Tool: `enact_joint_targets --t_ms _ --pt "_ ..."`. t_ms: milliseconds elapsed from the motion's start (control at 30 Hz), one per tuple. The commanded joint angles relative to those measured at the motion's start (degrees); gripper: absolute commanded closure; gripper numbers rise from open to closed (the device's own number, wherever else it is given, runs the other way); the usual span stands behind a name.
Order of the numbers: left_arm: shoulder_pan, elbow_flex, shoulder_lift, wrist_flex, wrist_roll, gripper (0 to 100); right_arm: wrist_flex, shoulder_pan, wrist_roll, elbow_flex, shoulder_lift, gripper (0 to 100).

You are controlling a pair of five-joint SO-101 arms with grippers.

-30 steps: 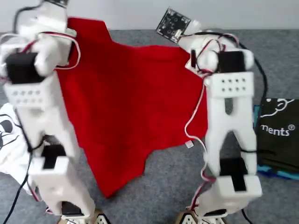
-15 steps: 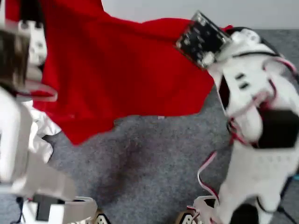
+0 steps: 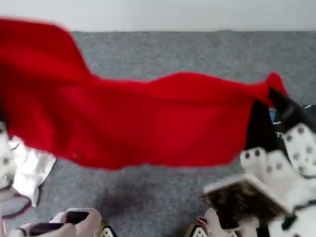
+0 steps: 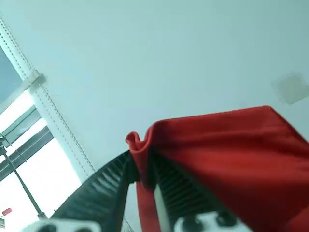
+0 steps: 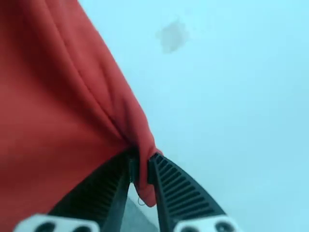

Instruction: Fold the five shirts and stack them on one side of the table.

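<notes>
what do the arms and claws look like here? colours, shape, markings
The left claw has black fingers with ribbed inner faces, set in a white plastic body with dark round holes. The right claw matches it. In the high view an arm has the same white shell dotted with dark holes, with a bare brownish circuit board by it.

Bright even light, window (image 4: 21,186) glare, soft shadow on table (image 3: 197,49) under shirt (image 3: 148,118)
</notes>
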Motion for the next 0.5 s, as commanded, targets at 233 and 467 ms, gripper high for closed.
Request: enact_joint_targets --t_ms 233,467 --pt "1.76 17.71 2.46 5.1 -0.62 99 0.13 2.95 2.29 15.38 4.97 98.8" --pt "7.38 44.7 10.11 1.85 -1.93 99 -7.52 -2.24 2.29 37.98 10.59 98.8"
